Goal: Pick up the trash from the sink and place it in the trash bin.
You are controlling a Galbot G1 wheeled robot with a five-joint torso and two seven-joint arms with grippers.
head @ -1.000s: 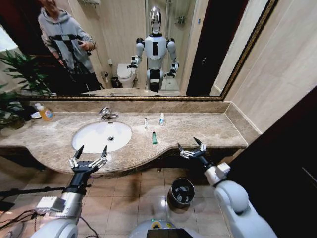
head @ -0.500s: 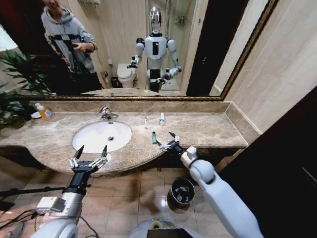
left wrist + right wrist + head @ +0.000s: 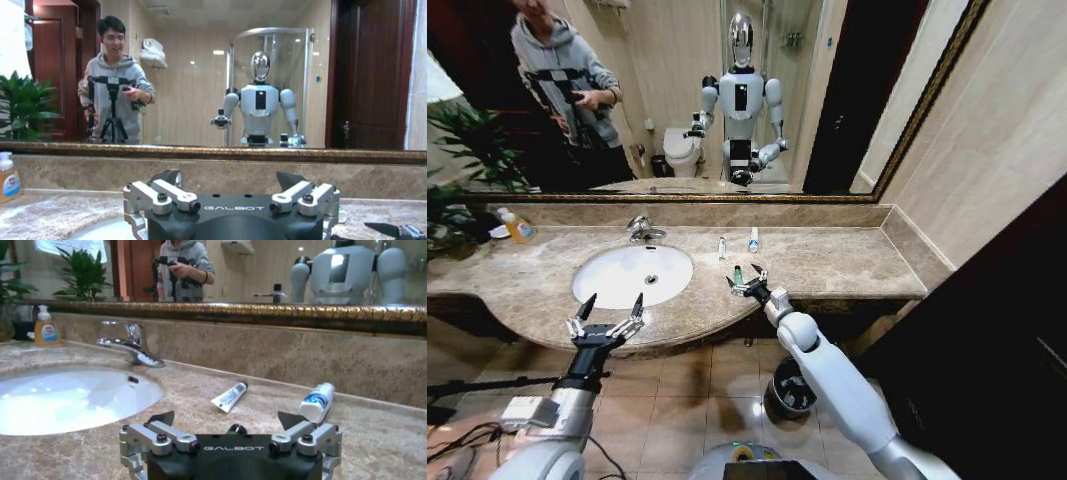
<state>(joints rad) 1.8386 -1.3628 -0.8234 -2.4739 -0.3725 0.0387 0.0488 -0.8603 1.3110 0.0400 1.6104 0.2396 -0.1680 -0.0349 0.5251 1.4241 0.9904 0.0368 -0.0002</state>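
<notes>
Marble worktop [image 3: 847,262] — right claw [image 3: 747,283] spread over the green tube [image 3: 738,272], poised to pinch; left claw [image 3: 607,317] spread, idle.

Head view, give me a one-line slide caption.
Right gripper open over the small green tube on the marble counter beside the sink; left gripper waits at the counter's front edge.

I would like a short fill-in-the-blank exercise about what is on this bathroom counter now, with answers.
1. The right pincer hovers with open fingers over the small ____ tube.
2. The left pincer waits at the counter's front edge, in front of the ____.
3. The orange-yellow soap bottle stands to the ____ of the faucet.

Answers: green; sink; left
</notes>
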